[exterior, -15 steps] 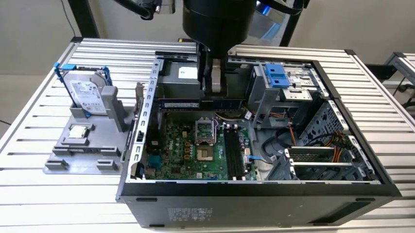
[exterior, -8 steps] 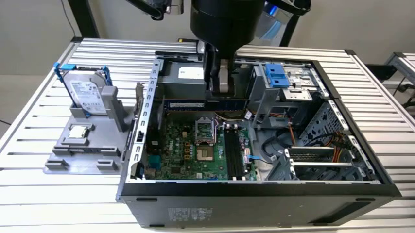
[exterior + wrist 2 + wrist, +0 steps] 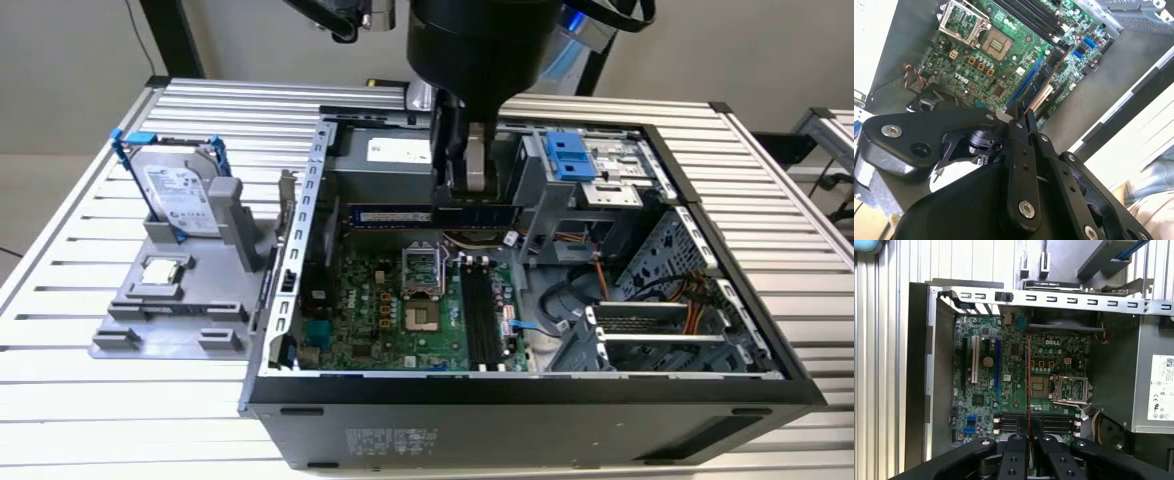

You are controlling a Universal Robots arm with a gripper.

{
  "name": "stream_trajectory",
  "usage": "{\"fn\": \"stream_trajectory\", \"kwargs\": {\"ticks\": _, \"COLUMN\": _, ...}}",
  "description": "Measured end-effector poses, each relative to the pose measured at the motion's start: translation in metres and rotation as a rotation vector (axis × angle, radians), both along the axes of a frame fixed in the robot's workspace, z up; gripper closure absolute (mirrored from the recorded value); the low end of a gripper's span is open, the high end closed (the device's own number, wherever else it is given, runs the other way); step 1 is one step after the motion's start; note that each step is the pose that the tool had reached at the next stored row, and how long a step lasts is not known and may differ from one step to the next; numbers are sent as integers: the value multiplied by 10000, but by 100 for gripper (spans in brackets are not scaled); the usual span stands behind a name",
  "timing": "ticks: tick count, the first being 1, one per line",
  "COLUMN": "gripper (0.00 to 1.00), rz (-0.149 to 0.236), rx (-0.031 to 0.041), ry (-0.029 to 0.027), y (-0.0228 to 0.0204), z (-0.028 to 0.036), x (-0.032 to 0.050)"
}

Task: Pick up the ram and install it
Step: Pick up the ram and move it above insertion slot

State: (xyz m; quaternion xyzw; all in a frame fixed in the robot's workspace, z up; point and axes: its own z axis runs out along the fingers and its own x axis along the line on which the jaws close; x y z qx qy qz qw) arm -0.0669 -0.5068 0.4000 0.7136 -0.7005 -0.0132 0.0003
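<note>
Black computer case (image 3: 534, 398) is sitting open on the slatted worktop (image 3: 80, 400), green motherboard (image 3: 380, 300) lying inside. Over its far end the pincer (image 3: 470, 190) is pinching the ram (image 3: 394, 214), holding it on edge above that motherboard.

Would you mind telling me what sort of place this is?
Probably a robotics lab bench for computer assembly: an open PC case lies on a slatted metal table, a hard drive stands in a grey fixture, and the hand holds the ram.
</note>
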Motion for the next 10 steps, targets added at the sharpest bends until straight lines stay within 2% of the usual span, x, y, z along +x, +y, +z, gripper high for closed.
{"fn": "stream_trajectory", "kwargs": {"ticks": 10, "gripper": 100, "rz": 2, "rx": 0, "ry": 0, "y": 0, "z": 0, "x": 91}}
